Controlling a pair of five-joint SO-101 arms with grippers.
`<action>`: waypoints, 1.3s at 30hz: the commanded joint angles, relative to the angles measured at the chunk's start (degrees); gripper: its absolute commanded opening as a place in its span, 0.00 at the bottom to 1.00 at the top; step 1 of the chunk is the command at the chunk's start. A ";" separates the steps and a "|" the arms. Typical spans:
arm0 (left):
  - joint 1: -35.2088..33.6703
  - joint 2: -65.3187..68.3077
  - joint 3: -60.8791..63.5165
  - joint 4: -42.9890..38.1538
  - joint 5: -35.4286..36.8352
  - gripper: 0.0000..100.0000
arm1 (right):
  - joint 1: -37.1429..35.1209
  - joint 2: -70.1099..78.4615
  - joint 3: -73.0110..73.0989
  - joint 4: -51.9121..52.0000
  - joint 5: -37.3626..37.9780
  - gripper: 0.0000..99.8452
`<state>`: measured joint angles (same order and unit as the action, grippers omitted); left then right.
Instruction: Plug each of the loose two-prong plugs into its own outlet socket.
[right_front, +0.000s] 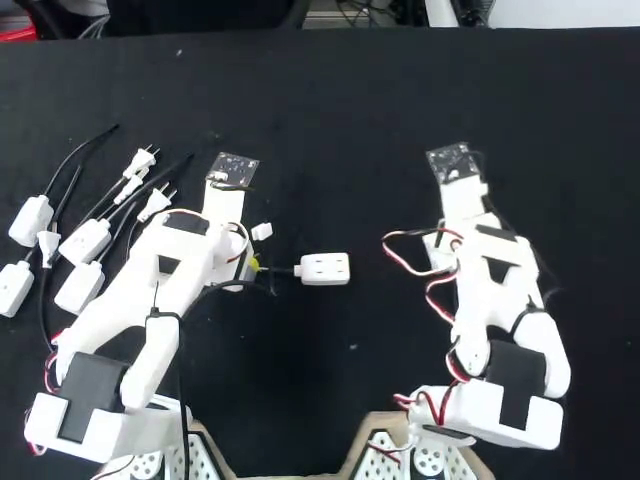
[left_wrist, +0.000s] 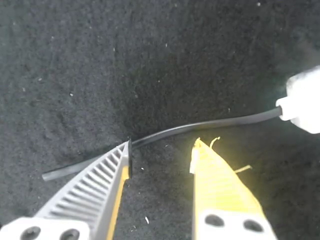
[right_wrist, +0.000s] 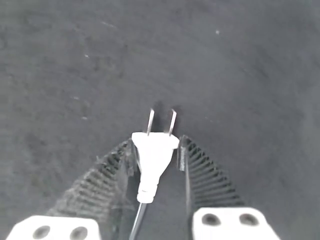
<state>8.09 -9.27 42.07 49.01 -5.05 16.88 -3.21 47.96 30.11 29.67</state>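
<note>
On my left gripper the fingers are released, with a clear gap between them. A black cable runs across just ahead of the tips. The tip of the grey finger sits right at the cable, and the yellow finger ends just short of it. Following the cable out past the yellow finger's side, I see it enter a white socket, which lies well beyond the fingertips and is not between them. Nothing is held here.

My right gripper is part open around a white plug. The plug's body sits between the two ribbed fingers, and both fingers are close to its shoulders. Its two prongs stick straight out past the fingertips, pointing away from the wrist. Its thin cord runs back between the fingers toward the palm.

From above, the socket lies flat on the black table between my two arms, closer to the left one. On the far side of the left arm lie the spare plugs and the spare sockets, well away from either set of fingers.
</note>
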 joint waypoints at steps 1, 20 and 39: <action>0.13 -1.41 -1.54 0.18 -0.26 0.20 | 3.78 -0.57 -4.53 0.62 -4.40 0.13; 0.13 -1.41 -1.27 0.00 -0.26 0.20 | 12.48 0.04 -16.13 21.98 -13.54 0.13; 0.13 -1.41 -1.01 0.00 -0.44 0.20 | 6.42 12.79 -19.56 17.58 -13.19 0.13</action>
<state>8.09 -9.27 42.07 49.01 -5.05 23.91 6.81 32.13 47.69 15.96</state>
